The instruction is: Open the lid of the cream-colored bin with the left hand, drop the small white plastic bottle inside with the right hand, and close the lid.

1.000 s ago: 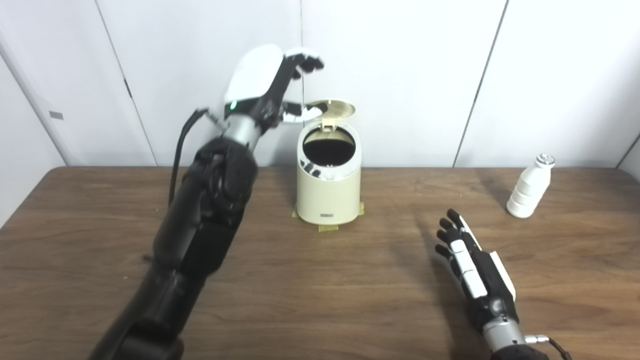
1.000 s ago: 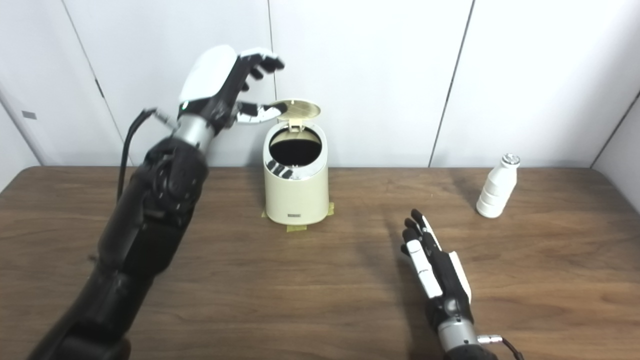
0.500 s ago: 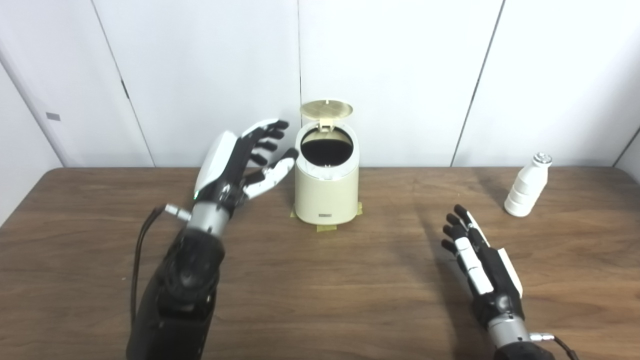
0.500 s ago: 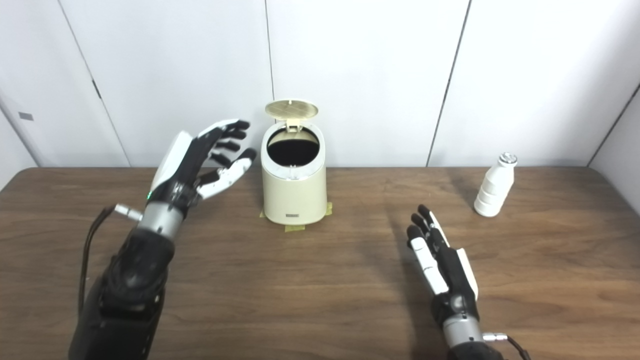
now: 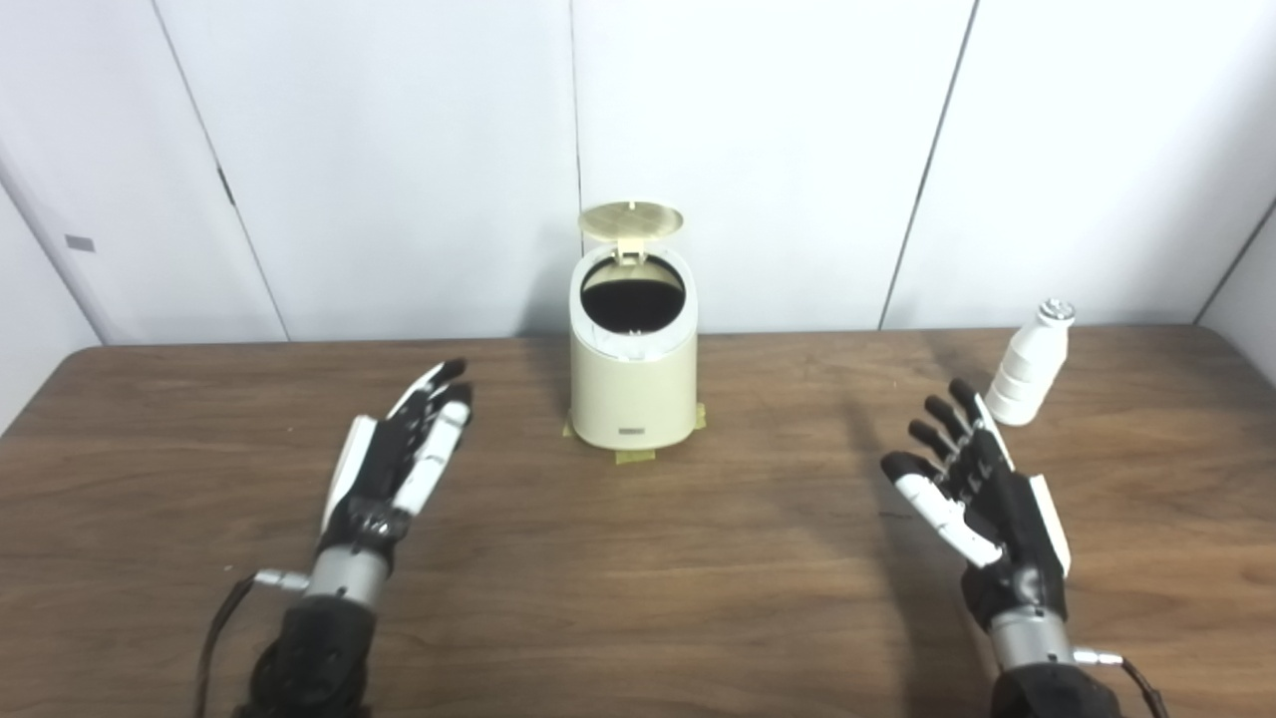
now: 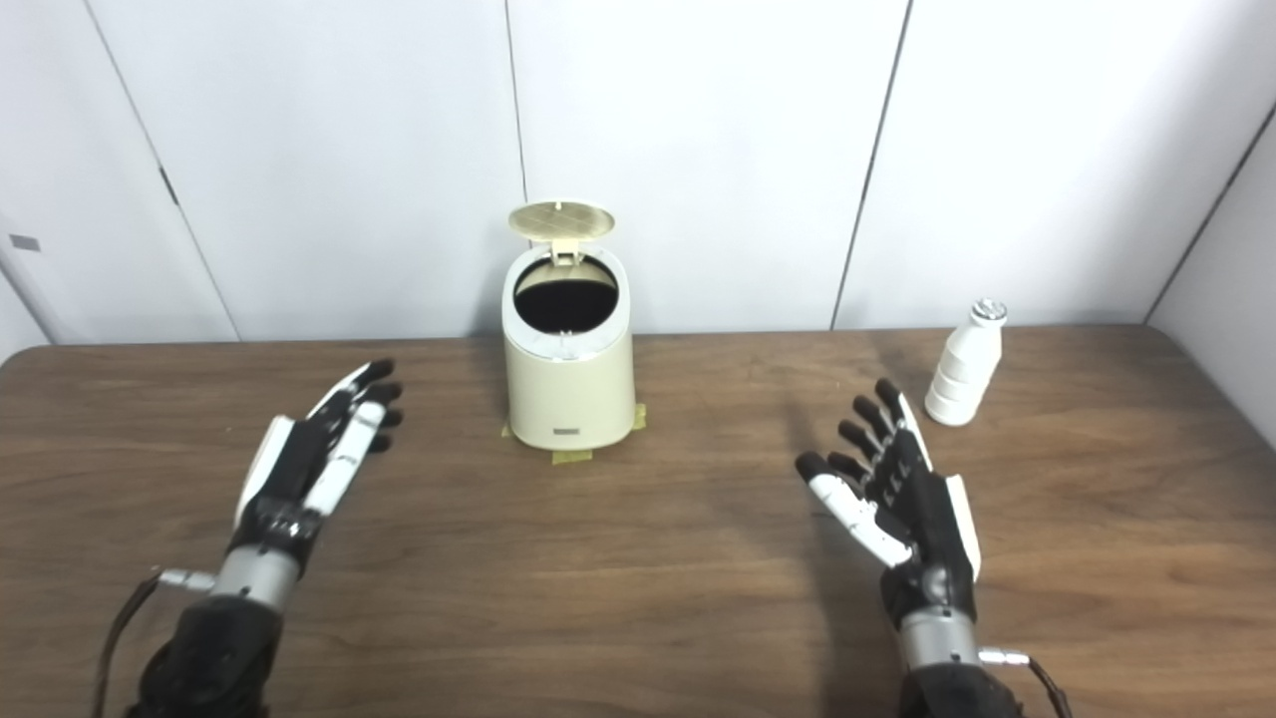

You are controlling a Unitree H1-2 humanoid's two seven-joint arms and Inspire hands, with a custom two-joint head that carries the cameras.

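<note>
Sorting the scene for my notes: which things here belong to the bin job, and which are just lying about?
Job:
cream bin
lid, up
white bottle
left hand, open
right hand, open

Just there:
tape under the bin
table

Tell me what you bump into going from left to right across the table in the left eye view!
Robot's left hand → cream-colored round plastic bin with its lid flipped up → robot's right hand → small white plastic bottle with a silver cap.
</note>
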